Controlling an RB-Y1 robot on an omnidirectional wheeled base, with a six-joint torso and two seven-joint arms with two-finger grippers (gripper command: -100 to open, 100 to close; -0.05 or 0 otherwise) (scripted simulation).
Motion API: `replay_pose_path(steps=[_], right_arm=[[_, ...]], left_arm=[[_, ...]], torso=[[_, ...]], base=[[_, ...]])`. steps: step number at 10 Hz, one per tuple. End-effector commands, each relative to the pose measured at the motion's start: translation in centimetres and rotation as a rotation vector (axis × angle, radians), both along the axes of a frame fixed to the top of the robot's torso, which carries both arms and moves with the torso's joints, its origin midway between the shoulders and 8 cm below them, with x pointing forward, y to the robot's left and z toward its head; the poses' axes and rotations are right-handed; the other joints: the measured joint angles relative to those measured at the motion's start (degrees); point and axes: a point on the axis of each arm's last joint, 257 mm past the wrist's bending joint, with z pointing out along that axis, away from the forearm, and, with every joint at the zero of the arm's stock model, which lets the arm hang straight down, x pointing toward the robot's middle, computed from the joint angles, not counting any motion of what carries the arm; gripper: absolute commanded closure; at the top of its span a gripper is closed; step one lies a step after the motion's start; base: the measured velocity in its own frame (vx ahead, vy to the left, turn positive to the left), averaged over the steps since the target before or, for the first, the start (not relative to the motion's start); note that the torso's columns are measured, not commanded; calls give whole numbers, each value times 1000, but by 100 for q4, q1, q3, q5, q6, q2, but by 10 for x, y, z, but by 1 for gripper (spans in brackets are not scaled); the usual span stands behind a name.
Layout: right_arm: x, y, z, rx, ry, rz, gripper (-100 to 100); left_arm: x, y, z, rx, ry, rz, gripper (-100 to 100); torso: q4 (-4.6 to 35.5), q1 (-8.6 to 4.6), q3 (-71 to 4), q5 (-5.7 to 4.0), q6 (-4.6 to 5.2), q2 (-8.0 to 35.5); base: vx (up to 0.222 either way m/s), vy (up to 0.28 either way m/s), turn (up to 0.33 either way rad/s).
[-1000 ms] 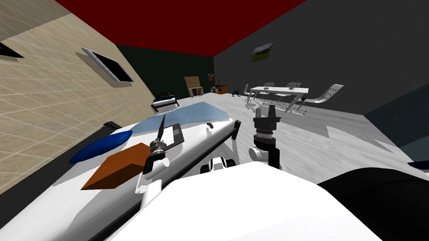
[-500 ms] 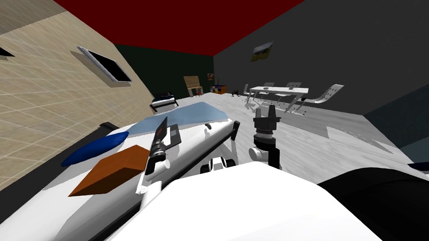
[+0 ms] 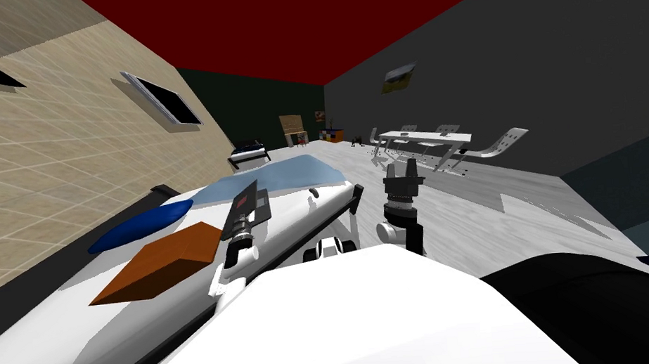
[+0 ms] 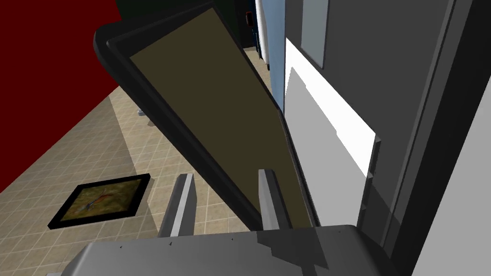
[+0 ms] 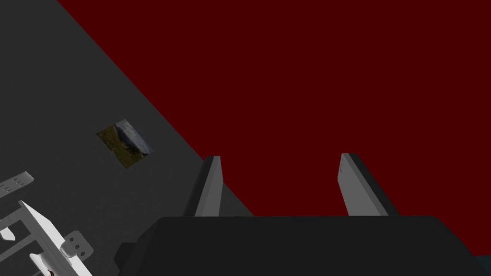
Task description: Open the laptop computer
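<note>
Two thin fingers (image 4: pixel 181 206) of the left gripper (image 4: pixel 223 184) are at the lid (image 4: pixel 206 110), one blade standing clear of it and one against the brownish screen side; they are standing well inside their open spread, but I am reading this as one finger pushing the lid open. The laptop (image 3: pixel 253 205) is sitting on the white bed (image 3: pixel 113 323), close to the bed's front edge and just beside the brown box (image 3: pixel 159 264); the blue pillow (image 3: pixel 139 226) is lying along the wall-side edge, well clear of the work. The lid is standing partly raised off the base (image 3: pixel 265 207), so the opening is looking roughly half done.

Doing the lift well is calling for an arc, not a straight pull; the hand should be swinging round the hinge line at the back of the base, with the wrist turning as the lid turns, so the one blade is lying flat on the screen side and not prying at the edge. Any drag toward the bed's front edge is risking sliding the light base along the bed; a slow, even sweep is looking safer.

The right gripper (image 3: pixel 400 168) is hanging off the bed's front edge, fingers spread wide and holding nothing.
</note>
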Motion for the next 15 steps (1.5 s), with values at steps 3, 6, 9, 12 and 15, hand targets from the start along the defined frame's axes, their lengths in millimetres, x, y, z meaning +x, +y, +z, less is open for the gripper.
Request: replay_pose_path(steps=[3,6,9,12,15], right_arm=[[0,0,0,0,0,0,0],[0,0,0,0,0,0,0],[0,0,0,0,0,0,0],[0,0,0,0,0,0,0],[0,0,0,0,0,0,0]], left_arm=[[2,14,26,-3,0,11,-100],[2,20,42,-4,0,17,-100],[0,22,47,-7,5,20,-100],[-1,23,44,-13,12,22,0],[0,23,44,-12,11,22,0]], torso=[[6,13,9,3,-5,14],[5,-7,1,-5,2,2],[6,-4,4,-4,-3,7],[0,6,2,5,-2,1],[-8,14,-2,14,-1,-7]], base=[[-24,-13,-25],[-16,-10,-18],[-8,-12,-15],[0,0,0],[0,0,0]])
